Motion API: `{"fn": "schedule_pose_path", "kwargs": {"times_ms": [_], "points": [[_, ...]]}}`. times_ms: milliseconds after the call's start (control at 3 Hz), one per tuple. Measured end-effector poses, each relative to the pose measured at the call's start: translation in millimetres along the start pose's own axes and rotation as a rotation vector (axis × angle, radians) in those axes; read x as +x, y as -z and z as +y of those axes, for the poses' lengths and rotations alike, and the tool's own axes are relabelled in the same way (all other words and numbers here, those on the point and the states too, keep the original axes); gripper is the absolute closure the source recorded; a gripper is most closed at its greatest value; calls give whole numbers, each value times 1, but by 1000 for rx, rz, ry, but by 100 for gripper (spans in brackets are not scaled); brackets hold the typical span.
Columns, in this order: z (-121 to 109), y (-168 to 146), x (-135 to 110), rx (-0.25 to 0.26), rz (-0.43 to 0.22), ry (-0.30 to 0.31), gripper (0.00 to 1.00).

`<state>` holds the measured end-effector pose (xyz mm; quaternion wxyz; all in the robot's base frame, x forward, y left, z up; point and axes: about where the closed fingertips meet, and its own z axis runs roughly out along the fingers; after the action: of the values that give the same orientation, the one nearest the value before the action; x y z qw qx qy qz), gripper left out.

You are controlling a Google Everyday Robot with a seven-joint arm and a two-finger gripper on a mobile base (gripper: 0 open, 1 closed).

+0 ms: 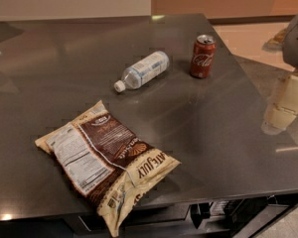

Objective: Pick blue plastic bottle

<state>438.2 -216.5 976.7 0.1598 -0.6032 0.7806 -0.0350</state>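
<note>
The blue plastic bottle [143, 70] is a small clear bottle with a white cap and a pale label. It lies on its side in the far middle of the dark table [44, 68], with its cap pointing to the front left. My gripper [281, 110] shows as pale cream parts below a grey arm at the right edge of the view. It is over the table's right side, well to the right of the bottle and apart from it, and holds nothing that I can see.
A red Coca-Cola can [202, 56] stands upright just right of the bottle. A large brown and cream snack bag [107, 160] lies flat at the front, overhanging the table's front edge. The table's right edge runs below my gripper.
</note>
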Motion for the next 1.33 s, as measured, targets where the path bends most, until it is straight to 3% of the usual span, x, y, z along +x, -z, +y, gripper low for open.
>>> {"fn": "schedule_pose_path", "kwargs": {"times_ms": [667, 1333], "points": [[-3, 0, -6, -7, -7, 29, 0], [-39, -22, -57, -65, -107, 172, 0]]}}
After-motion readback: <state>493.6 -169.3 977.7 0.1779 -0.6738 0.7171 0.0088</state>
